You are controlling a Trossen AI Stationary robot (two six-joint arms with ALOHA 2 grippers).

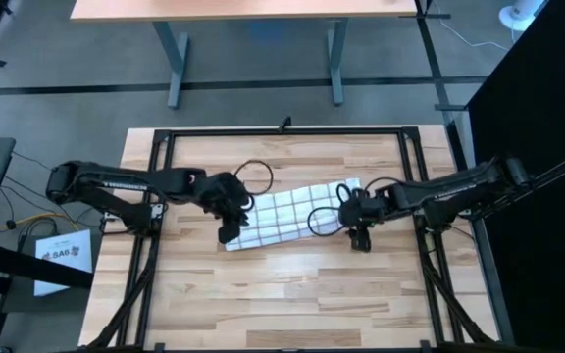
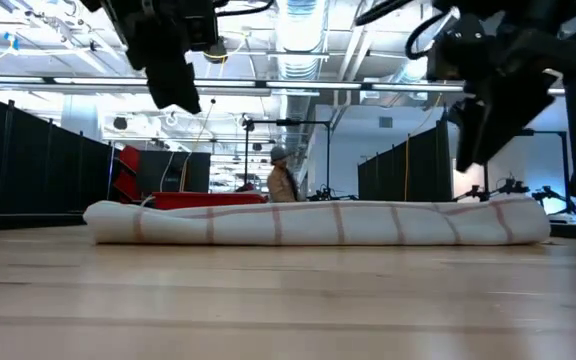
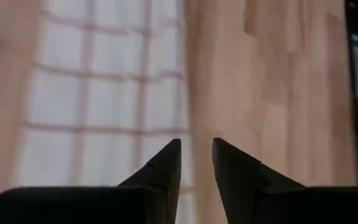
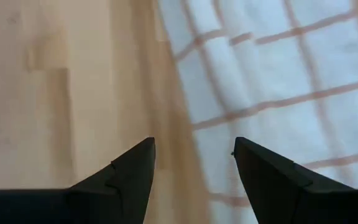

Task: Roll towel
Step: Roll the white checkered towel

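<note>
Lies mid-bench (image 1: 263, 294) as a long, low white towel (image 1: 287, 217) with a grid of thin dark lines, slanting a little in the high view, far end toward the right arm. Shows from the low view (image 2: 318, 222) as a flattened band with rounded, doubled-over ends, resting flat on the wood, reddish lines crossing its side. No tag made out. Hangs above the towel's left end: left tool (image 1: 229, 231), just off the near corner in the high view, clear of the cloth in the low view (image 2: 183, 97). Stands nearly closed in the left wrist view (image 3: 196, 163), only a narrow slit between the two dark fingertips (image 3: 166, 165), nothing held, the towel's edge and bare wood showing beyond. Hovers over the opposite end: right tool (image 1: 358, 238), just beside the towel's near right corner, raised off it in the low view (image 2: 488, 130). Stands open in the right wrist view (image 4: 194, 165), a wide gap between fingertips (image 4: 135, 168), empty, with the towel's edge running through the gap, wood to one side, cloth to the other. A person (image 2: 282, 180) far behind in the room.
</note>
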